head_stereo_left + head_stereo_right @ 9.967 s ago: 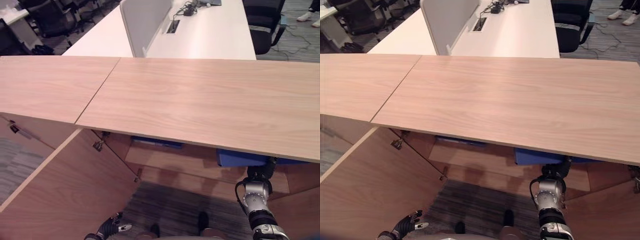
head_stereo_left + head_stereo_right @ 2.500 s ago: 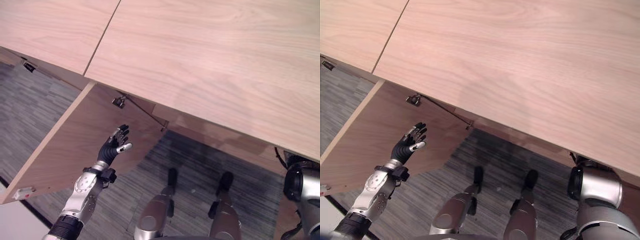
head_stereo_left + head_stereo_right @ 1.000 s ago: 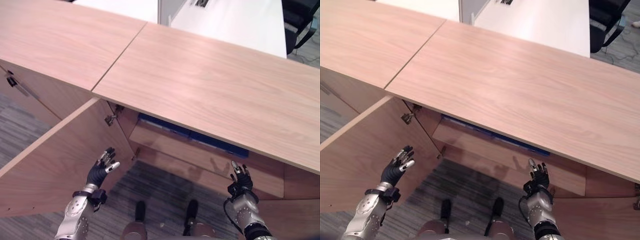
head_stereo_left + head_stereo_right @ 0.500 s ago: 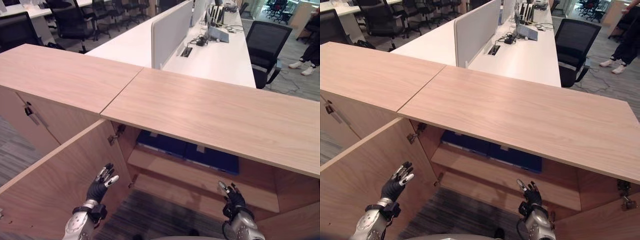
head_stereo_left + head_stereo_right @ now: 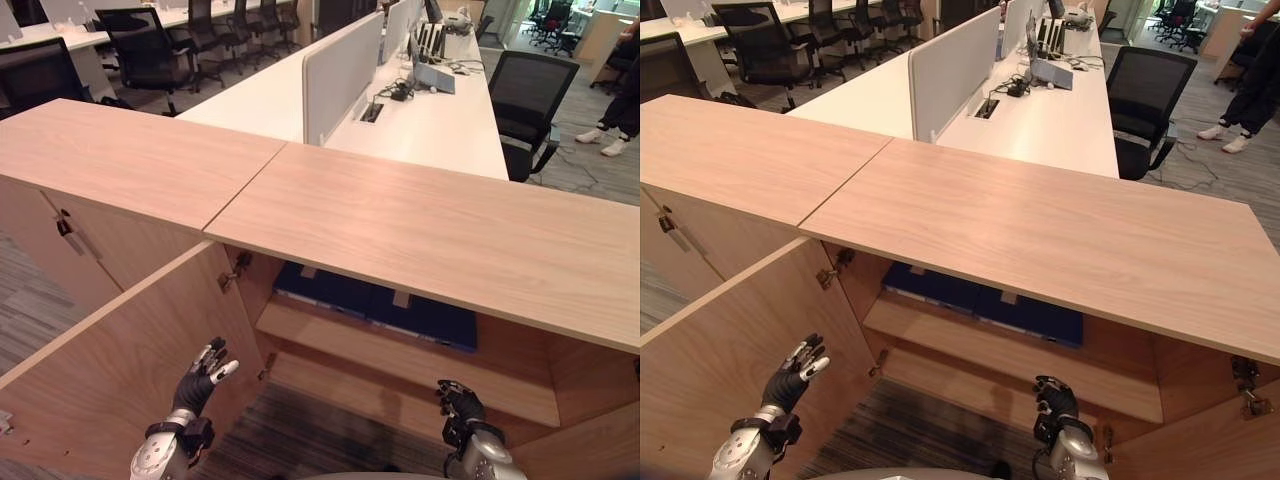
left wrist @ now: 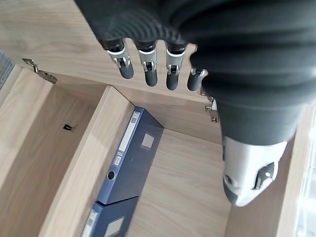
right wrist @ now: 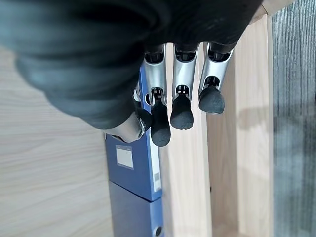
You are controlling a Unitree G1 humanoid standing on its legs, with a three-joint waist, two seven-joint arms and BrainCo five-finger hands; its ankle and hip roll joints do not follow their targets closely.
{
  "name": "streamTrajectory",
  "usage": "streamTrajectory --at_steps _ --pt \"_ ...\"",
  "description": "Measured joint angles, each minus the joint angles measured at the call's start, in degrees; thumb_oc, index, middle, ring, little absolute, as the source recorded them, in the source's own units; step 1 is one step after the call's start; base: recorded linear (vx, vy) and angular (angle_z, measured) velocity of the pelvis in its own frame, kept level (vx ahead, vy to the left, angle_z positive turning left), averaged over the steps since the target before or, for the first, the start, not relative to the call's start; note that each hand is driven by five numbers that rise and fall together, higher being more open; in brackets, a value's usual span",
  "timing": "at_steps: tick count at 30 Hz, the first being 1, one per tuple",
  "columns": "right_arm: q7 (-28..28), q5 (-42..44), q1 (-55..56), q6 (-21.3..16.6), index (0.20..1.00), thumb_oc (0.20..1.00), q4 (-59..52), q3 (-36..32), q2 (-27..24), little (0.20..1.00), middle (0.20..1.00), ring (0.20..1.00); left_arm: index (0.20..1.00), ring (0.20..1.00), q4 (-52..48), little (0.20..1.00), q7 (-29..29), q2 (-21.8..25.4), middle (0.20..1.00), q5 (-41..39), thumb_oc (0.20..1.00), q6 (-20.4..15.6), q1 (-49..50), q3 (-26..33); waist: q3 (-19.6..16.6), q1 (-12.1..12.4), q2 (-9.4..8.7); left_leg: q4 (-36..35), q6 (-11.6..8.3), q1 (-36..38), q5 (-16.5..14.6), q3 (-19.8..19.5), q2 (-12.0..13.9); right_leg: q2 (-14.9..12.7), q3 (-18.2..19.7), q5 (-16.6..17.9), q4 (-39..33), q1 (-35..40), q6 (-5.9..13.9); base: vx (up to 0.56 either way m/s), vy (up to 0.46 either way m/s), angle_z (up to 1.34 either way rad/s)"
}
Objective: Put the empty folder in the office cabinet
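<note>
- Left hand [image 5: 197, 383] sits at about 7 o'clock in the head views with its fingers spread loose and nothing in them, hovering just in front of the swung-out cabinet door [image 5: 110, 370].
- Right hand [image 5: 1055, 402] is at roughly 5 o'clock, low in front of the open cabinet [image 5: 1040, 240]. Its own wrist view shows the fingers [image 7: 181, 111] curled nearly shut, with nothing between them and the thumb, so it's empty too.
- The blue folders [image 5: 375, 305] are lying flat on the shelf [image 5: 400, 362] inside, at about 6 o'clock from the middle of the wooden top. So I'd say the put-away part looks basically done, and what's left is backing out and maybe closing up.
- If it's me: draw the right hand straight back and low so it doesn't clip the shelf lip, then bring the left hand flat onto the door's outer face and push from near the free edge, not up by the hinge [image 5: 229, 277].
- Head views give the whole layout, including the white office table [image 5: 400, 110] and black chair [image 5: 530, 90] off at 12 to 1 o'clock.
- The wrist views give what the head views can't: the left one shows a folder's spine label and ring hole [image 6: 127, 155], and the right one shows two folders [image 7: 132, 168] lying end to end right beside a shelf edge.
</note>
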Motion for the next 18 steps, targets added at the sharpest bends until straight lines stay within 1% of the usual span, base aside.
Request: streamTrajectory --at_steps 3,4,5,7,9,11,12,13,15,16,17,18 --pt "0.00 -1.89 -0.10 0.58 0.200 0.200 0.40 1.69 -0.37 0.200 0.200 0.200 1.000 1.000 0.69 1.000 0.08 -0.01 1.000 1.06 1.000 -0.09 -0.13 -0.17 0.02 0.02 0.01 0.00 -0.04 0.00 0.03 -0.10 0.26 0.29 -0.14 -0.22 0.00 0.06 -0.30 -0.01 0.025 0.02" --pt "0.02 -3.61 -0.68 1.05 0.376 0.376 2.27 3.18 -0.99 0.376 0.376 0.376 1.000 1.000 4.17 1.000 0.42 -0.02 1.000 1.77 1.000 -0.09 -1.05 -0.97 0.07 0.06 0.10 0.00 -0.05 0.06 0.04 -0.36 0.32 0.32 -0.41 -0.39 0.01 0.28 -0.52 -0.01 0.035 0.08" --pt "0.27 -3.74 -0.67 1.11 1.000 1.000 3.14 3.63 -1.12 1.000 1.000 1.000 1.000 1.000 5.90 1.000 0.90 -0.06 1.000 2.29 1.000 0.09 -1.26 -1.63 0.10 0.02 0.08 0.00 -0.05 0.05 0.04 -0.64 0.34 0.33 -0.65 -0.50 0.01 0.42 -0.54 -0.02 0.050 0.13" --pt "0.77 -5.54 -0.64 1.20 1.000 1.000 3.59 3.70 -1.04 1.000 1.000 1.000 1.000 1.000 7.40 1.000 1.16 -0.14 1.000 3.30 1.000 0.10 -1.84 -2.29 0.77 0.12 -0.12 0.01 -0.06 0.37 0.04 -1.37 0.34 0.11 -1.37 -1.35 1.38 0.68 -0.17 -0.03 0.090 0.18" --pt "1.31 -6.06 -0.93 1.16 1.000 1.000 5.45 3.72 -0.75 1.000 1.000 1.000 1.000 1.000 8.32 1.000 1.18 0.05 1.000 4.54 1.000 0.08 -2.35 -2.31 2.06 0.59 -0.40 0.03 -0.01 1.29 0.01 -1.65 0.19 -0.54 -1.49 -3.53 4.75 0.19 -0.13 -0.05 0.107 0.13" --pt "1.75 -7.18 -1.08 2.08 1.000 1.000 8.52 4.27 0.15 1.000 1.000 1.000 1.000 1.000 10.62 1.000 1.27 0.25 1.000 5.09 1.000 0.07 -2.62 -2.28 2.57 1.21 -1.06 0.05 0.23 1.76 -0.13 -1.78 -0.08 -1.62 -1.57 -5.89 9.15 -1.31 0.55 -0.02 0.052 0.09" --pt "2.05 -7.90 -0.89 2.79 1.000 1.000 9.15 5.32 0.34 1.000 1.000 1.000 1.000 1.000 11.72 1.000 1.38 0.28 1.000 5.55 1.000 0.20 -2.42 -2.27 3.17 1.42 -1.00 0.05 0.39 2.17 -0.25 -2.02 -0.23 -2.02 -1.53 -6.81 10.78 -1.44 1.04 -0.01 0.012 0.11" --pt "2.58 -8.27 -0.89 3.38 1.000 1.000 9.54 6.18 0.37 1.000 1.000 1.000 1.000 1.000 12.31 1.000 1.52 0.28 1.000 5.66 1.000 0.26 -2.07 -2.27 3.29 1.54 -1.35 0.06 0.53 2.44 -0.35 -2.38 -0.39 -2.32 -1.62 -7.32 11.73 -1.30 1.37 -0.04 -0.013 0.15" --pt "3.04 -9.50 -1.34 3.41 1.000 1.000 10.22 6.14 0.38 1.000 1.000 1.000 1.000 1.000 13.69 1.000 1.77 0.30 1.000 6.94 1.000 0.28 -2.11 -2.27 3.63 2.16 -1.36 0.15 0.71 3.04 -0.46 -2.67 -0.46 -2.59 -1.68 -8.14 13.19 -1.17 2.36 -0.09 -0.048 0.12" --pt "3.08 -9.98 -1.47 3.42 1.000 1.000 10.27 6.14 0.35 1.000 1.000 1.000 1.000 1.000 14.37 1.000 2.02 0.27 1.000 7.45 1.000 0.29 -2.27 -2.34 3.78 2.49 -1.12 0.25 0.90 3.11 -0.45 -3.28 -0.40 -2.36 -1.27 -8.20 14.36 -1.11 2.42 -0.11 -0.037 0.25" --pt "3.08 -10.04 -1.44 3.42 1.000 1.000 10.28 6.15 0.34 1.000 1.000 1.000 1.000 1.000 15.07 1.000 2.27 0.16 1.000 7.70 1.000 0.29 -2.88 -2.46 3.96 2.32 -0.84 0.43 0.90 2.96 -0.45 -4.46 -0.30 -2.22 0.40 -8.51 15.51 -0.96 2.83 -0.07 -0.017 0.55" --pt "3.05 -10.15 -1.31 3.41 1.000 1.000 10.32 6.19 0.33 1.000 1.000 1.000 1.000 1.000 16.24 1.000 2.41 0.13 1.000 7.79 1.000 0.19 -4.10 -2.99 4.10 2.14 -0.42 0.74 0.77 2.25 -0.40 -6.31 -0.11 -1.62 3.46 -9.22 16.61 -0.96 3.35 -0.06 0.018 0.90"
